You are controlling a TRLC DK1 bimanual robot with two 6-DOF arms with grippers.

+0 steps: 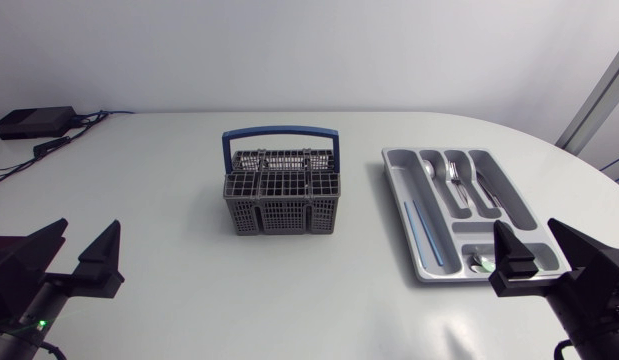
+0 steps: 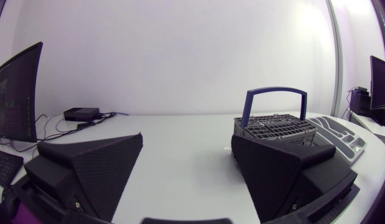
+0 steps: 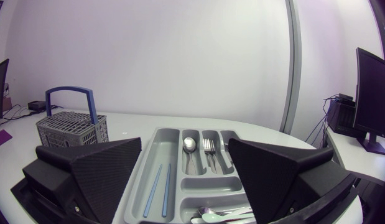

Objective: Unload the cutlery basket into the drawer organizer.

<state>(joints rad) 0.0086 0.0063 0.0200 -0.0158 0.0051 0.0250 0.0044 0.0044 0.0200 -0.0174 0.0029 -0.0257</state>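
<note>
Presently, 1 basket (image 1: pixel 282 195) stood upright near the middle of the table (image 1: pixel 169 170), grey, with 1 blue handle (image 1: pixel 281 131) arched over it. Its gridded top hid whatever was inside; contents could not be told.

1 grey organizer (image 1: pixel 414 245) lay flat on the table, well apart from the basket, on the right arm's side. Counted in it:
- 2 thin blue sticks (image 3: pixel 160 182), side by side in the long outer slot.
- 1 spoon (image 3: pixel 188 147) in the next slot.
- 1 fork (image 3: pixel 209 149) in the slot beside the spoon.
- Further cutlery in the third narrow slot, number not clear.
- Some cutlery in the crosswise slot nearest the right gripper (image 1: pixel 526 228), more than 1 spoon bowl showing; the rest too hidden to count.

2 grippers in view. Left gripper (image 1: pixel 89 226) sat low at the near edge, far from the basket, jaws wide and holding nothing. Right gripper sat just short of the organizer's near end, jaws wide, nothing between them but the organizer seen ahead.
</note>
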